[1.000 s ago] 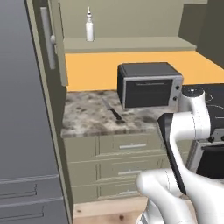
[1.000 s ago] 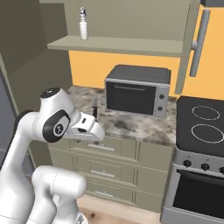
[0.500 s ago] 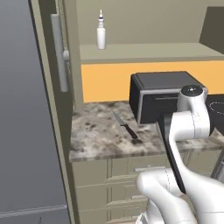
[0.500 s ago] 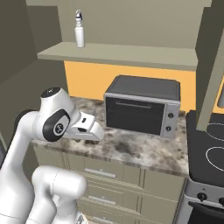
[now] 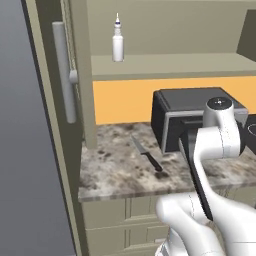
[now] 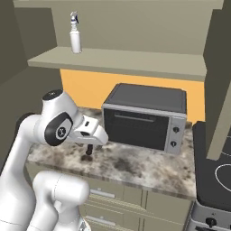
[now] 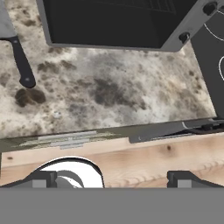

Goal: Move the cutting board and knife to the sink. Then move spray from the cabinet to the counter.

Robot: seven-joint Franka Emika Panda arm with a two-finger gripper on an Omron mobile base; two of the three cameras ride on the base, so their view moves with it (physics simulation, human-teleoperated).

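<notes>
1. Views from the base have both shifted since a second ago: the bench (image 5: 120,175) and the open cabinet (image 5: 165,65) now sit closer and larger, which reads as the base driving in, not the things moving.
2. Spray (image 5: 117,44) stands upright on the cabinet shelf, near its left end, well above the bench; in the right base view it shows at the shelf's left too (image 6: 75,39).
3. Knife (image 5: 147,153) lies flat on the bench, just left of the dark oven (image 6: 144,116), blade pointing toward the back wall; the hand view catches its black handle at the upper left (image 7: 21,61).
4. Gripper (image 7: 113,178) hangs low in front of the bench edge, fingers spread wide and grasping nothing, looking down at the marbled top and the drawer fronts.
5. Neither cutting board nor sink can be judged from here.
6. Judgement: with the knife within reach on the bench and the gripper released, the knife looks like the nearer target; the spray would call for a much higher reach.
</notes>
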